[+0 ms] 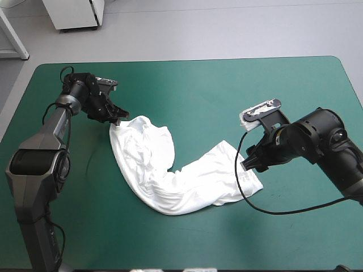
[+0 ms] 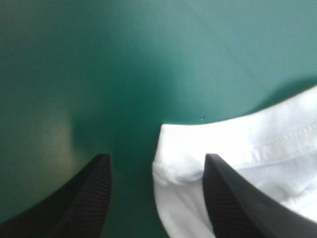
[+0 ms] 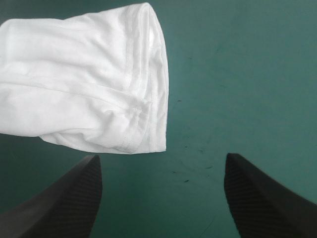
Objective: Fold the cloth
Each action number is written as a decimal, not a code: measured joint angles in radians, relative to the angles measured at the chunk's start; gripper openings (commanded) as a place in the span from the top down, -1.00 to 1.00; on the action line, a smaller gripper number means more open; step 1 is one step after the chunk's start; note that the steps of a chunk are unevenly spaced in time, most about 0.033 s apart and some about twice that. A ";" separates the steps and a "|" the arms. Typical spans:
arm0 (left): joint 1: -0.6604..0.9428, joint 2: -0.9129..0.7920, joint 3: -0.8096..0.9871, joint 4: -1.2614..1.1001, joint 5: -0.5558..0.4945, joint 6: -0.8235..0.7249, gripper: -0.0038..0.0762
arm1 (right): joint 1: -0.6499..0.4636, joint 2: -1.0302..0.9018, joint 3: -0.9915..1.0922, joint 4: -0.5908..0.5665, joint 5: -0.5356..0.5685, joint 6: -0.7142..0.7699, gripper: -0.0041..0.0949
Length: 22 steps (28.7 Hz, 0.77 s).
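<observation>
Left end effector [image 1: 117, 120] released, black fingers apart, a T-shirt [image 1: 176, 184] corner between them, beside one finger. T-shirt lies crumpled in a curved band mid tabletop [image 1: 198, 85], on the teal-green cover. Right end effector [image 1: 247, 164] released at the other end, hem just ahead, ungripped.

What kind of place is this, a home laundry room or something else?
Likely a robot lab or test bench, not a home: a table with a teal-green cover, a left gripper and right gripper on robot arms, and one white T-shirt lying crumpled between them.
</observation>
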 measured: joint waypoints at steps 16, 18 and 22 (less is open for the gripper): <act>-0.058 0.048 -0.022 -0.020 0.031 0.000 0.93 | 0.000 0.018 0.180 -0.038 -0.001 0.018 -0.35; -0.058 0.048 -0.023 -0.022 0.031 0.000 0.93 | 0.000 0.043 0.180 -0.037 -0.014 0.018 -0.34; -0.058 0.048 -0.023 -0.027 0.034 -0.001 0.93 | 0.000 0.134 0.180 -0.035 -0.049 0.018 -0.34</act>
